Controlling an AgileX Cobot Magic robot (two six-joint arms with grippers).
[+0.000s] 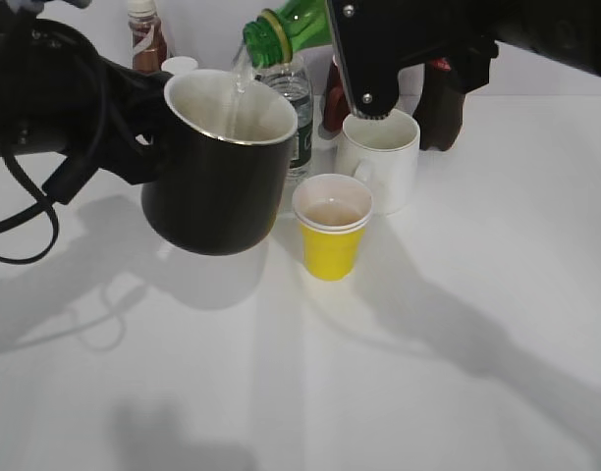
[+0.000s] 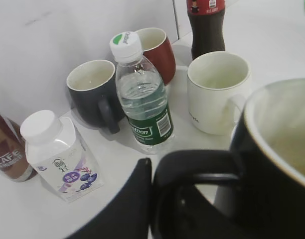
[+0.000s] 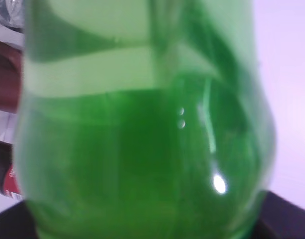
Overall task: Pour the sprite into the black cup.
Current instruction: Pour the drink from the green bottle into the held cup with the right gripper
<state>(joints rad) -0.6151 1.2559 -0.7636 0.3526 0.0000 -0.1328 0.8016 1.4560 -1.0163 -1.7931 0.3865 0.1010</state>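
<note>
My left gripper [image 1: 148, 137] is shut on the handle of the black cup [image 1: 222, 186] and holds it above the table, tilted a little. In the left wrist view the cup [image 2: 272, 164] fills the lower right and my jaws [image 2: 155, 199] clamp its squarish handle. My right gripper [image 1: 364, 74] is shut on the sprite bottle [image 1: 286, 31], tipped with its open green neck over the cup's rim. A thin clear stream falls from the neck into the cup. The green bottle [image 3: 142, 149] fills the right wrist view and hides all but the tips of the jaws.
A yellow paper cup [image 1: 332, 235] stands just right of the black cup, a white mug [image 1: 384, 157] behind it. A water bottle [image 2: 142, 99], dark mug [image 2: 92, 92], dark red mug [image 2: 157, 50], cola bottle [image 2: 207, 25], milk carton [image 2: 58, 154] and coffee bottle [image 2: 8, 154] stand at the back.
</note>
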